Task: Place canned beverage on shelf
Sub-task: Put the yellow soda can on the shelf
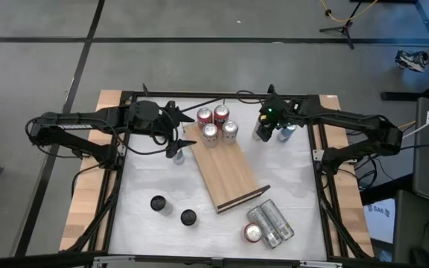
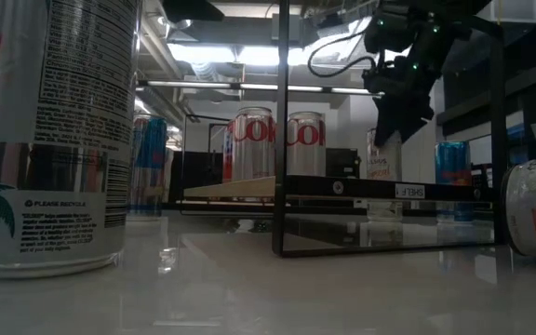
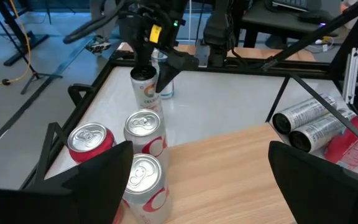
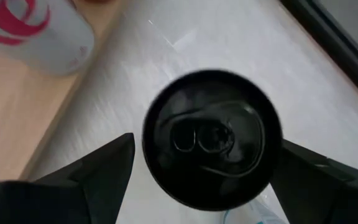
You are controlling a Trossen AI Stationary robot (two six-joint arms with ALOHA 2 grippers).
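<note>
The wooden shelf board point(image 1: 226, 167) lies slanted in the middle of the white tabletop, with several cola cans point(image 1: 216, 123) standing on its far end. A white can with a black top point(image 4: 212, 138) stands on the table just right of them; it also shows in the left wrist view point(image 3: 145, 93). My right gripper point(image 1: 264, 128) hangs over this can, open and pointing down, with one finger on each side of the can's top point(image 3: 146, 72); I see no touch. My left gripper point(image 3: 201, 186) is open and empty at the shelf's far left corner point(image 1: 179, 132).
A blue can point(image 1: 287, 132) stands right of my right gripper and another point(image 1: 177, 155) left of the shelf. Two black-topped cans point(image 1: 173, 210) stand near the front left. Several cans point(image 1: 267, 223) lie near the front right. A black frame point(image 1: 319, 160) rims the table.
</note>
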